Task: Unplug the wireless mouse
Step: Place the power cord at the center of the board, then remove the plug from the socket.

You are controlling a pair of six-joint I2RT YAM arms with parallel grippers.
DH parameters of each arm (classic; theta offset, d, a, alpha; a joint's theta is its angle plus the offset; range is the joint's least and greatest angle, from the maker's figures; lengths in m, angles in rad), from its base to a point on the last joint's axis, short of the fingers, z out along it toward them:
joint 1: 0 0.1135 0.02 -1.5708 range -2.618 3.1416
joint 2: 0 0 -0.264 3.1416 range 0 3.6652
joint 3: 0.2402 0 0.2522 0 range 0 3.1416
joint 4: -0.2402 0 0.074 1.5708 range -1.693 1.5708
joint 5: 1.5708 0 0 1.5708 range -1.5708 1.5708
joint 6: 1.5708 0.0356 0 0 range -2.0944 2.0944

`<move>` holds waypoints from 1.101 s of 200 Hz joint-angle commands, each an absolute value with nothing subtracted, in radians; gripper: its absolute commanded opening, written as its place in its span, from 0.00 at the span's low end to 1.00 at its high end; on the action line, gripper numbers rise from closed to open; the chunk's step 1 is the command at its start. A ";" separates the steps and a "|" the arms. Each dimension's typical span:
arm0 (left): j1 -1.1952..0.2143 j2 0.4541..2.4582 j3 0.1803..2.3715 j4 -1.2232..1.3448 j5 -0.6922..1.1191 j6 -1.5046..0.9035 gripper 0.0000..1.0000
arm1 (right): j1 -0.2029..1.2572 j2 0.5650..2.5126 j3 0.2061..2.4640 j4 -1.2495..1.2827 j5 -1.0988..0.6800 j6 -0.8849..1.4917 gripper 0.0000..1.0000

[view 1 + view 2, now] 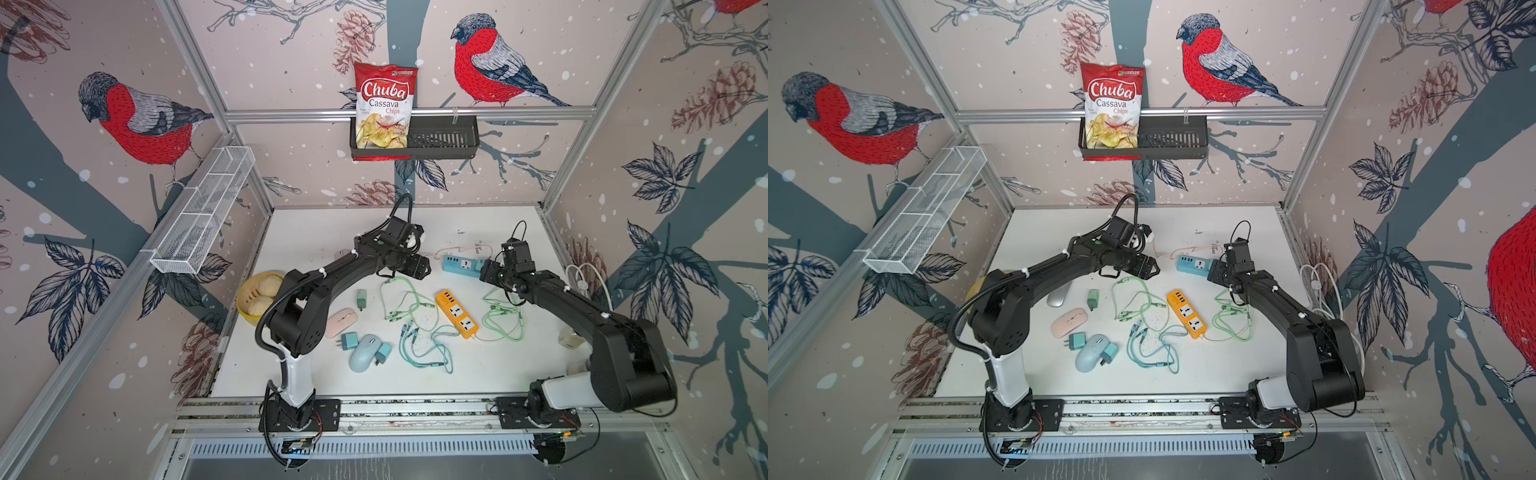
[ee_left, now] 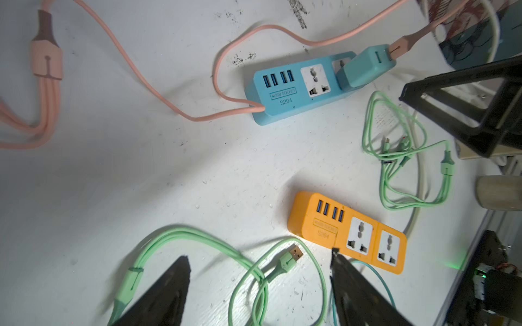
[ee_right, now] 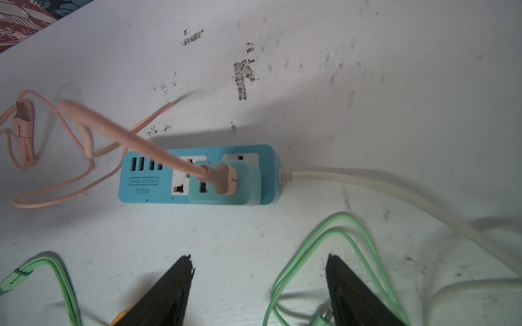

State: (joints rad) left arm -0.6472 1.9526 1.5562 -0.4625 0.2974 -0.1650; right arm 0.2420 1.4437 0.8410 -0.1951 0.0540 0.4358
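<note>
A pink cable (image 3: 127, 135) is plugged into a teal charger (image 3: 243, 186) that sits in the blue power strip (image 1: 457, 264). The cable runs left and passes under my left arm, where its far end is hidden. A pink mouse (image 1: 341, 322) and a light-blue mouse (image 1: 362, 353) lie loose near the front, with no cable seen in them. A grey mouse (image 1: 1057, 296) lies by my left arm. My right gripper (image 3: 258, 256) is open just short of the charger. My left gripper (image 2: 260, 255) is open above a green cable (image 2: 288, 261), left of the strip.
An orange power strip (image 1: 457, 313) lies mid-table among green cables (image 1: 405, 299) and teal cables (image 1: 424, 353). Two teal chargers (image 1: 348, 340) flank the blue mouse. A yellow bowl of buns (image 1: 255, 299) stands at the left edge. White cords (image 1: 586, 282) pile at the right wall.
</note>
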 commanded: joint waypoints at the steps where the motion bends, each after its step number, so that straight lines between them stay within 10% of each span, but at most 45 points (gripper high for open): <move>1: -0.696 2.038 1.677 -0.512 0.175 -0.206 0.83 | 0.242 1.483 0.874 -0.142 0.029 0.426 0.76; 94: -0.752 2.573 2.351 -0.774 -0.092 -0.165 0.86 | 0.242 1.603 0.965 -0.119 0.001 0.416 0.65; 193: -0.753 2.596 2.295 -0.739 -0.093 -0.164 0.86 | 0.254 1.695 1.031 -0.147 0.039 0.398 0.66; 220: -0.753 2.592 2.289 -0.741 -0.085 -0.165 0.86 | 0.267 1.708 1.040 -0.157 0.080 0.405 0.39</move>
